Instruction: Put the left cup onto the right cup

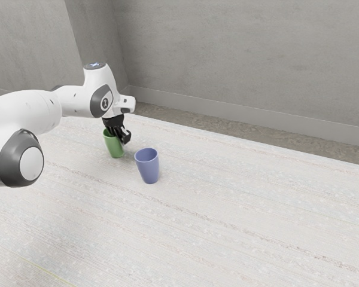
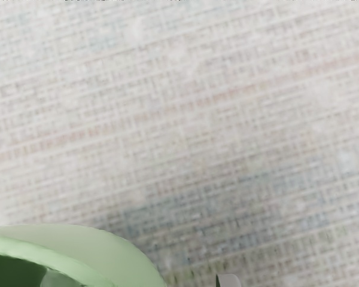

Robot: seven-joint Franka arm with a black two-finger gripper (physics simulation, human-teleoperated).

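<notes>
Pale woven tabletop (image 1: 239, 227), grey wall (image 1: 239, 54) well behind the blue cup (image 1: 147, 165), green cup (image 1: 113, 145) upright, near the blue cup toward the exterior view's left, plain and tapered, black gripper (image 1: 119, 136) at its rim, grip cannot be told.

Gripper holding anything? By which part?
Cannot tell: the gripper is at the green cup's rim, but whether it actually grips the rim is not visible.

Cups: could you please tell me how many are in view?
2. The green cup is at the gripper; the blue cup stands apart, toward the exterior view's right.
</notes>
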